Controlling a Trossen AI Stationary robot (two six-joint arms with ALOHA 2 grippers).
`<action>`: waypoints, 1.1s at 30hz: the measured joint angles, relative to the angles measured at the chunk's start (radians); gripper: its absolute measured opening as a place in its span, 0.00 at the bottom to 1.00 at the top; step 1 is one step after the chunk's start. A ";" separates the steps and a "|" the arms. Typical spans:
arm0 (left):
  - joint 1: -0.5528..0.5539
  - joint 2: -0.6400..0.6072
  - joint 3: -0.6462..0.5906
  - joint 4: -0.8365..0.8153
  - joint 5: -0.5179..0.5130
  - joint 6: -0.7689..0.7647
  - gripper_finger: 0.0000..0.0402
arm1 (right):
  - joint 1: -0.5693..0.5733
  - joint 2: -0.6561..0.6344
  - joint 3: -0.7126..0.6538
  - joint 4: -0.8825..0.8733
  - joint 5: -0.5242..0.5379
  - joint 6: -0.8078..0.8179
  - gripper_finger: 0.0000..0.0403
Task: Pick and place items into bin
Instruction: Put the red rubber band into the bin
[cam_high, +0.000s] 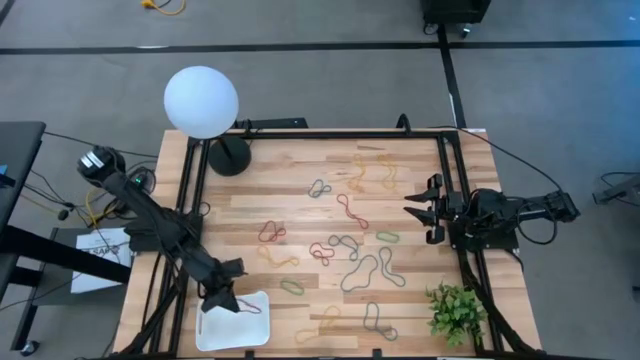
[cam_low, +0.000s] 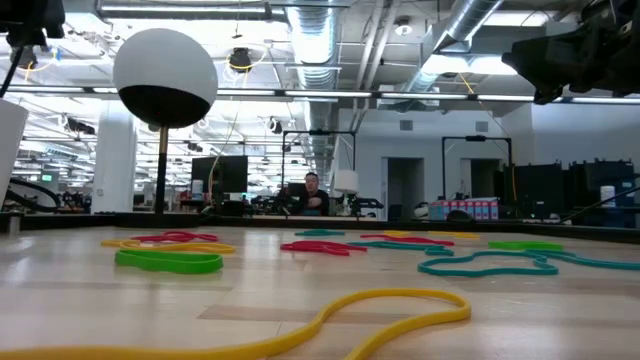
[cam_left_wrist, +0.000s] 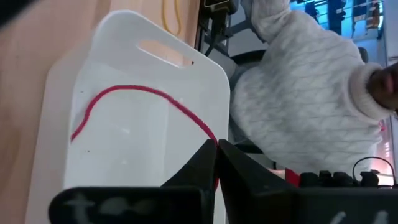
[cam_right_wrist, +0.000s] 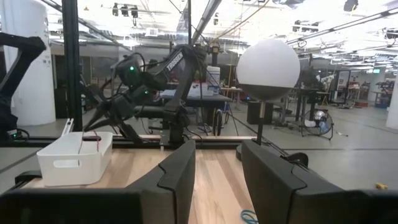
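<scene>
The left gripper (cam_high: 222, 297) sits over the near-left corner of the table, right above the bin (cam_high: 212, 334), its fingers (cam_left_wrist: 200, 163) pinched together on a red rubber band (cam_left_wrist: 127, 101). The loop drapes down into the white tray, with its upper end caught between the tips. From the right wrist view the same red strand (cam_right_wrist: 81, 144) hangs into the bin (cam_right_wrist: 73, 157). Over at the right edge, the right gripper (cam_high: 428, 211) waits above the wood with its fingers partly open and holding nothing. The rest of the bands (cam_high: 350, 245) (red, green, yellow, grey) lie scattered across the middle of the table (cam_high: 280, 195). A white globe lamp (cam_high: 201, 102) stands at the far-left corner, and a small green plant (cam_high: 455, 309) sits at the near right
</scene>
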 joint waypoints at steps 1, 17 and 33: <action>0.000 0.012 0.006 0.000 0.001 0.000 0.03 | 0.000 0.000 0.000 0.000 0.000 0.000 0.31; 0.057 0.089 0.012 0.003 0.057 0.034 0.16 | 0.000 0.000 0.000 0.000 0.000 0.000 0.31; 0.718 0.088 0.076 -0.008 0.574 0.637 0.00 | 0.000 0.000 0.000 0.018 0.000 -0.010 0.31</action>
